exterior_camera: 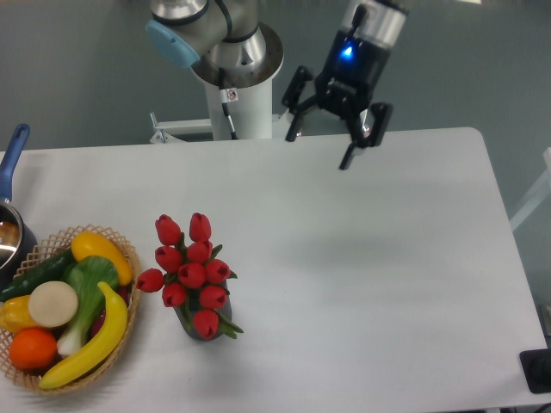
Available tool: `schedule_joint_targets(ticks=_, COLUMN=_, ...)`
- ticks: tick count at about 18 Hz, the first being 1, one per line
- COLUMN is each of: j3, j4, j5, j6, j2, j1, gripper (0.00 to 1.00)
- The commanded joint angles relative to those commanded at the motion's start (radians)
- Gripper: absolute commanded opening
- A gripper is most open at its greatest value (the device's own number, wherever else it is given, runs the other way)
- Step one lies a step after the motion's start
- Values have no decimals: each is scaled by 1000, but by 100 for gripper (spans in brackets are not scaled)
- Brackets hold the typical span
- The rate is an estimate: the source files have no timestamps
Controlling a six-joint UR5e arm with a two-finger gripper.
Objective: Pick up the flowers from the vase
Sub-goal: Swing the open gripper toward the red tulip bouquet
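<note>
The gripper [320, 146] hangs in the upper middle of the frame, over the far edge of the white table [362, 258], its two dark fingers spread wide apart with nothing between them and a blue light glowing on the wrist above. Well away from it, in the lower left part of the frame, the flowers [193, 272] stand upright as a tight bunch of red buds with green leaves, their stems down in the vase [191, 328], of which only a dark sliver shows beneath the blooms. Just left of the bunch sits a wicker basket [120, 249] of fruit and vegetables, and at the left edge a blue-handled pot [10, 172].
</note>
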Motion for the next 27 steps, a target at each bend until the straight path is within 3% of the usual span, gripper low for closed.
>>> schedule_joint_targets(ticks=3, j3=-9, j4=-3, j5=-6, j6=-11, j2=-11, j1=-18, gripper=100)
schedule_joint_targets(ticks=7, j3=-9, j4=-2, j5=-81, j6=-8, j2=-83, j1=-52, gripper=100)
schedule_joint_targets(ticks=12, j3=-18, j4=115, j5=-133, j6=-9, j2=-150, j1=-94, gripper=100)
schedule_joint_targets(ticks=15, j3=-15, j4=123, j5=-144, j6=-14, j2=-161, j1=-97, gripper=100)
schedule_joint_targets(ticks=25, j3=90, j4=135, j5=-135, j6=-14, j2=-288, j1=-173, gripper=100)
schedule_joint_targets(ticks=27, j3=89, j4=170, j5=-143, j6=-14, j2=-310, j1=-180, gripper=100)
